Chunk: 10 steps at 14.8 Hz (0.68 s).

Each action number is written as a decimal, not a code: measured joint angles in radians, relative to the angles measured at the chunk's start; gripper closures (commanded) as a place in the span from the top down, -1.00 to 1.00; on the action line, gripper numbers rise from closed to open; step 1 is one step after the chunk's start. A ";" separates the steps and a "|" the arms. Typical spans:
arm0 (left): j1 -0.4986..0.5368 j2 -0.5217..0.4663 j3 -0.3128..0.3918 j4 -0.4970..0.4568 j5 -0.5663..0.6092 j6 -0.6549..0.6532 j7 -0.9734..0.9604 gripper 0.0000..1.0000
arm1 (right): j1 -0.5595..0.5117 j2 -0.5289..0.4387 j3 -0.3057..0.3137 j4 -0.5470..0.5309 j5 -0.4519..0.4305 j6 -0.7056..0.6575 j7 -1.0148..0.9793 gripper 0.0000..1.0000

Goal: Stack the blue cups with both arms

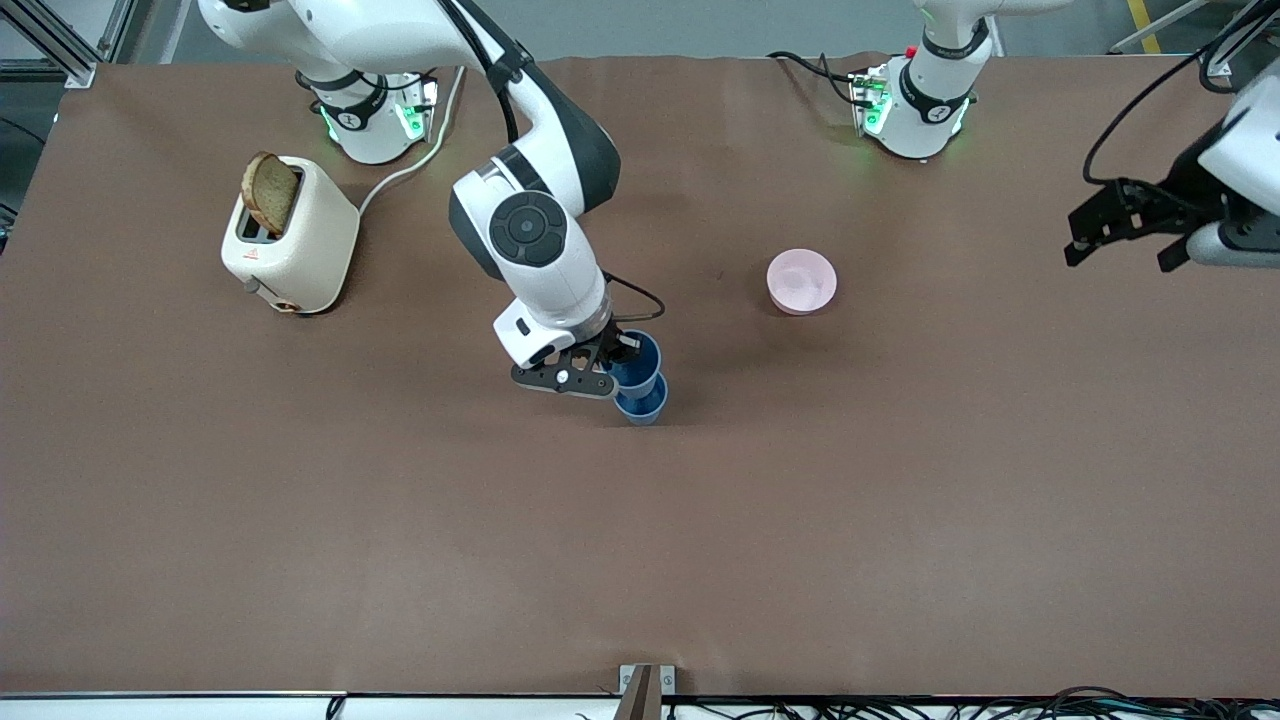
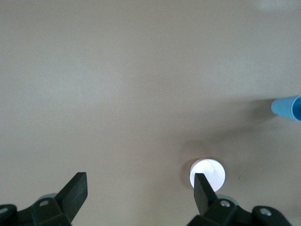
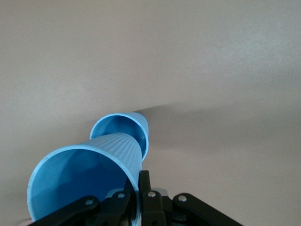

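Note:
My right gripper (image 1: 612,368) is shut on the rim of one blue cup (image 1: 640,358) and holds it tilted, low over the middle of the table. The second blue cup (image 1: 642,403) stands upright on the table right under it. In the right wrist view my right gripper (image 3: 140,188) pinches the wall of the held cup (image 3: 84,183), whose base is at the mouth of the standing cup (image 3: 123,131); I cannot tell if they touch. My left gripper (image 1: 1120,248) moves open and empty in the air at the left arm's end. It also shows in the left wrist view (image 2: 140,188).
A pink bowl (image 1: 801,281) sits farther from the front camera than the cups, toward the left arm's end; it also shows in the left wrist view (image 2: 207,172). A cream toaster (image 1: 292,240) with a bread slice (image 1: 270,192) stands near the right arm's base.

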 measured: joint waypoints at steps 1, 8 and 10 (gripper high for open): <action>0.003 -0.019 -0.012 -0.022 0.000 0.000 -0.005 1.00 | 0.000 0.001 0.000 0.000 0.000 0.000 0.000 -0.99; 0.007 -0.035 -0.023 -0.026 0.000 0.003 -0.045 1.00 | 0.022 0.020 0.001 0.001 0.000 0.004 0.000 -0.99; 0.009 -0.035 -0.021 -0.020 0.000 -0.001 -0.046 1.00 | 0.022 0.022 -0.001 0.001 0.000 0.025 -0.001 -0.99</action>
